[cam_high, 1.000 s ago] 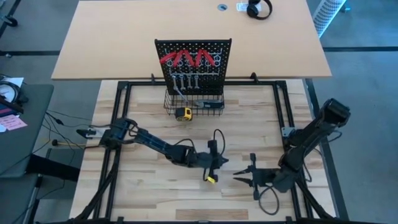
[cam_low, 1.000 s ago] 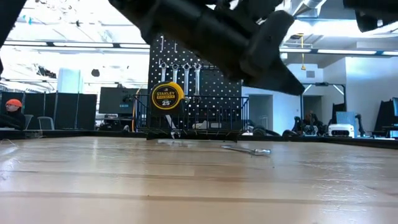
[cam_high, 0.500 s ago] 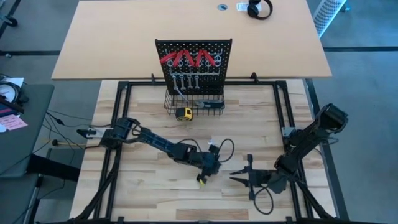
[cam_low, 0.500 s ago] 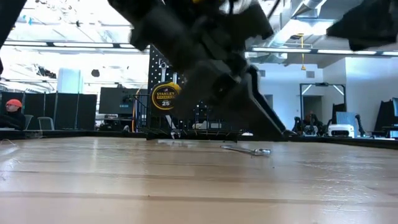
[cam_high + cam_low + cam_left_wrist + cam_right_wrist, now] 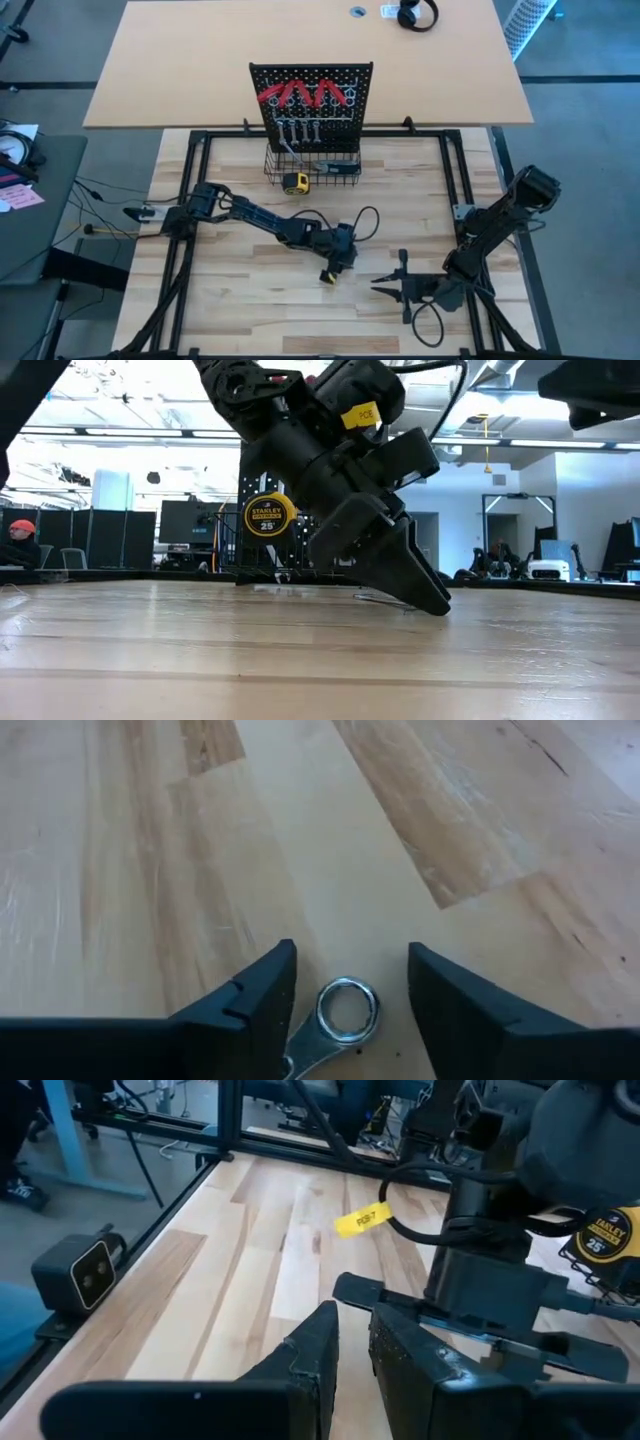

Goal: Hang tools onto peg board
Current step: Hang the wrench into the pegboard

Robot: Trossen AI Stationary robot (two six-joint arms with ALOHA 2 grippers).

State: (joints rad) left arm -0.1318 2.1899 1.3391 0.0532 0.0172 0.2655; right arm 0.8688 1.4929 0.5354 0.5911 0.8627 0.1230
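One wrench [image 5: 338, 1020] is loose on the table [image 5: 240, 310], and it sits right between the fingers of the left gripper [image 5: 336, 262], ring end pointing forward but short of the tips, shaft running back under the wrist so its long axis lines up with the claw. Jaws are spread partway, a pad on each side of the ring, neither clearly touching yet; nothing held. In the low view the left fingertips are down at the wood. Left arm is plainly the nearer one, so my read is the next step is just to close on it. Beyond the claw, toward the far edge, stands the peg board [image 5: 311, 95] with red pliers [image 5: 303, 95] and silver wrenches [image 5: 298, 130] already hung, a wire basket [image 5: 312, 167] at its base with a yellow tape measure [image 5: 294, 182] on the outside of its front. The path from claw to board looks clear of other things. To the right, the right gripper [image 5: 392, 286] hangs low over the table, near the left claw, fingers nearly together, empty; close enough that it could crowd a lift.
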